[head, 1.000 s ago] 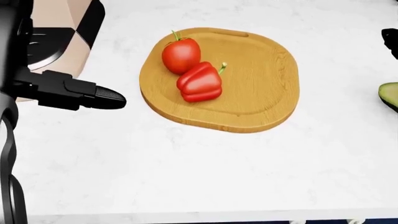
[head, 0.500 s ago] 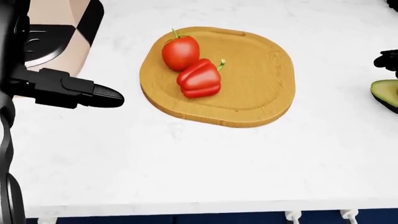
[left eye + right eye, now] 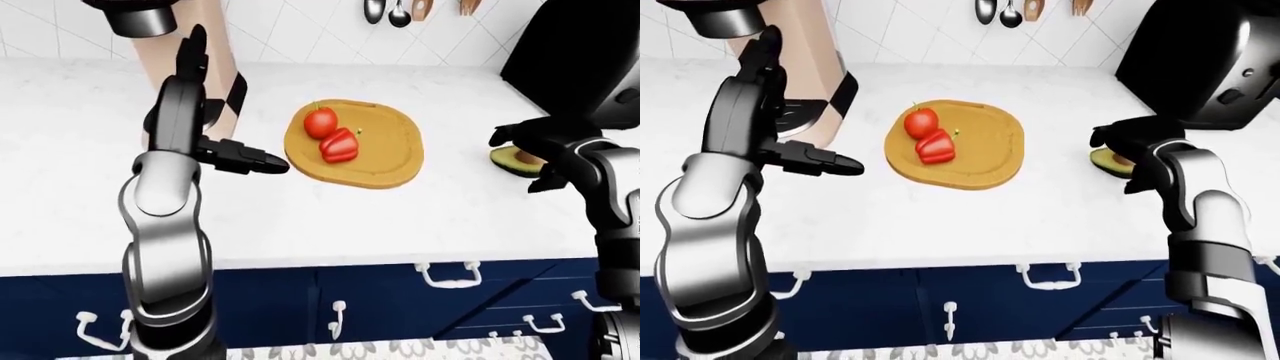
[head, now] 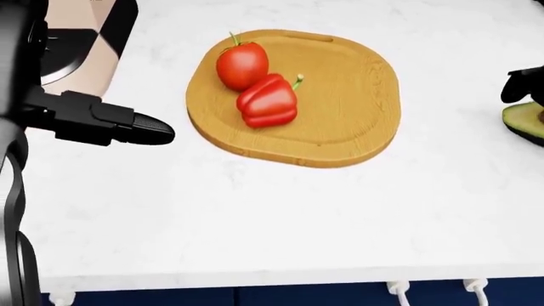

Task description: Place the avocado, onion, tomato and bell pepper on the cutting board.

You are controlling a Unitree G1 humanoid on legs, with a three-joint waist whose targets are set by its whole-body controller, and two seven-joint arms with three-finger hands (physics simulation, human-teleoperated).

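While green halved avocado [image 3: 1108, 160] lies on white counter [image 4: 280, 210] right of round wooden cutting board [image 4: 349, 95], right hand [image 3: 1137, 146] nearest, fingers curled over, grasp unclear; left hand [image 3: 232, 154] spread, empty.

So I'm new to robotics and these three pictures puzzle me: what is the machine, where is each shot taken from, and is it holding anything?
It is a simulated humanoid robot. All three cameras sit on its head: two eye views look out over its arms, the head view looks down on the white counter. A wooden cutting board carries a tomato and a red bell pepper. The left hand hovers open beside the board, holding nothing. The right hand arches over an avocado half on the counter; its fingers have not visibly closed round it. No onion shows.
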